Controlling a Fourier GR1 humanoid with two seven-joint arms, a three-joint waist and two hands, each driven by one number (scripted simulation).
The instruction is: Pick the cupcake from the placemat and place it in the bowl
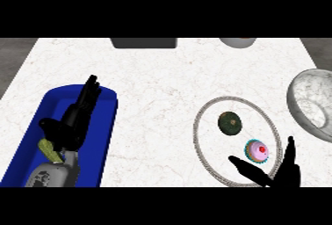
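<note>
The white marbled counter [156, 79] spreads ahead of both hands. Under the left hand [76, 116] lies a long blue tray [107, 132]; that hand rests there with fingers straight and holds nothing, a small yellow-green item [47, 149] just beside its wrist. Ahead and to the outer side of the right hand [280, 169] sits the marbled bowl [311, 105], cut by the view's edge, well apart from the hand. Directly in front of the right hand is the round white placemat [207, 110] with a grey braided rim, and the hand's thumb and fingers already reach over its near edge. On the mat, farther from the hand, lies a dark green round item [229, 122], possibly a vegetable. Nearest is the cupcake [258, 150], pink frosting with a red top in a teal liner, just ahead of the right hand between its spread thumb and fingers, not yet touched as far as can be seen. The right hand is spread wide and empty. The step in hand looks like the approach to grasp: it would go best if the hand moves forward so the cupcake sits squarely between thumb and fingers, closes on the liner and not the frosting, keeps off the dark item beyond, lifts straight up, then carries outward to the bowl.
</note>
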